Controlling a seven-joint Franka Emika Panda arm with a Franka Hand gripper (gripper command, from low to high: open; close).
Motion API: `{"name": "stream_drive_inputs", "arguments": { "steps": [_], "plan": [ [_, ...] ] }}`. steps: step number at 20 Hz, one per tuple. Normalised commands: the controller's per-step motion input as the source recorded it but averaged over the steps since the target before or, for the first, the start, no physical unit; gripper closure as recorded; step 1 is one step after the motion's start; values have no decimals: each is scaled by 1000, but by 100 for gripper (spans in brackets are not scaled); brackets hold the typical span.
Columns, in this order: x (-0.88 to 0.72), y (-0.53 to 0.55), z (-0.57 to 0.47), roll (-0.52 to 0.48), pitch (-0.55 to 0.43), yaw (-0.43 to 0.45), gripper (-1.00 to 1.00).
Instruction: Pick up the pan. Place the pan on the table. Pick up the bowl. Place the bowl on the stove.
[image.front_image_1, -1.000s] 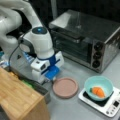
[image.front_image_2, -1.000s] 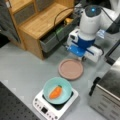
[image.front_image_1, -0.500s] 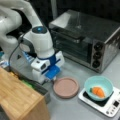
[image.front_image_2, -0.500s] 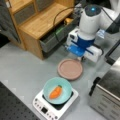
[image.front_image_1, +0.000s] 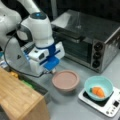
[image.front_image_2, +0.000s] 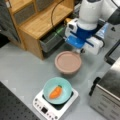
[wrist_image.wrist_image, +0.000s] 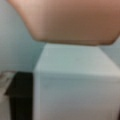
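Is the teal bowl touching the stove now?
Touching. In both front views the bowl sits directly on the stove's black surface, no gap visible; the pan is held up separately.

A large silver toaster oven (image.front_image_1: 91, 42) with three dark knobs stands toward the table's far edge in a front view, and a light wooden shelf unit (image.front_image_2: 37, 22) stands at another edge.

White arm (image.front_image_1: 37, 27), blue-trimmed hand (image.front_image_1: 51, 67), black cable (image.front_image_1: 10, 65)
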Motion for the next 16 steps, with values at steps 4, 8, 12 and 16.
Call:
{"name": "stream_drive_inputs", "arguments": {
  "steps": [4,8,12,16],
  "plan": [
    [491,72,474,96,320,-89,100],
    [594,47,650,80,336,-87,100],
    [598,39,621,119,288,-97,100],
    [537,15,565,164,296,-109,100]
  ]
}}
